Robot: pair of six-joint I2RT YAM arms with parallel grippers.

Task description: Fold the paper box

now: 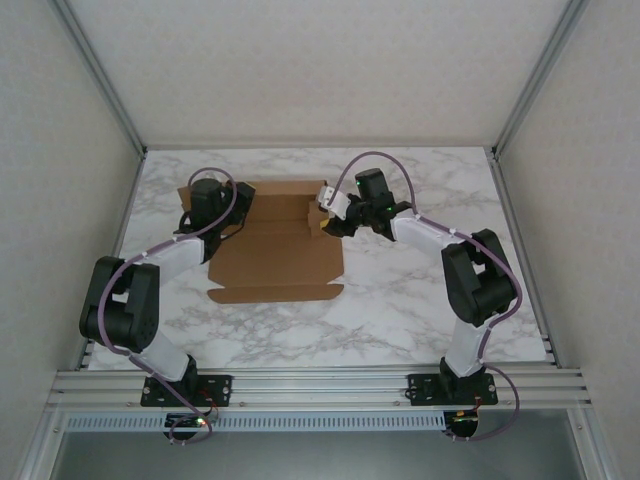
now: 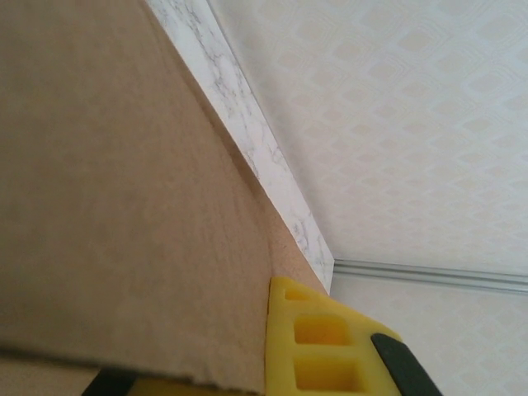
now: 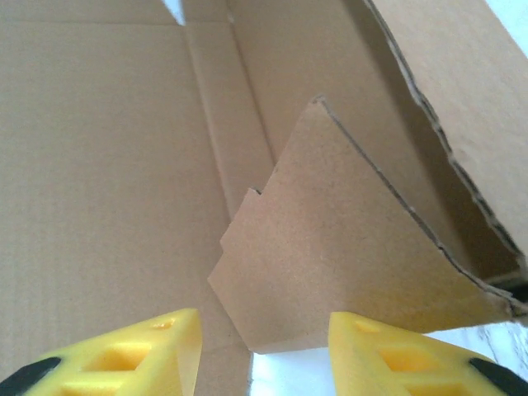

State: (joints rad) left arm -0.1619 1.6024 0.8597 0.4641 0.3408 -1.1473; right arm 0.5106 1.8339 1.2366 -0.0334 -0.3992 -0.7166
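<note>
Right wrist view: closing askew, my open right gripper (image 3: 264,342) could crumple the brown cardboard paper box (image 3: 107,165), whose flap (image 2: 124,165) my left gripper (image 2: 206,367) clamps.

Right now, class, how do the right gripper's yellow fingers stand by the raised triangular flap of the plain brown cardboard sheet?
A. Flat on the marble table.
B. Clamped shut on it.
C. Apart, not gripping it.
C: the right gripper's fingers stand apart, a gap showing on the left side of the raised flap.
</note>
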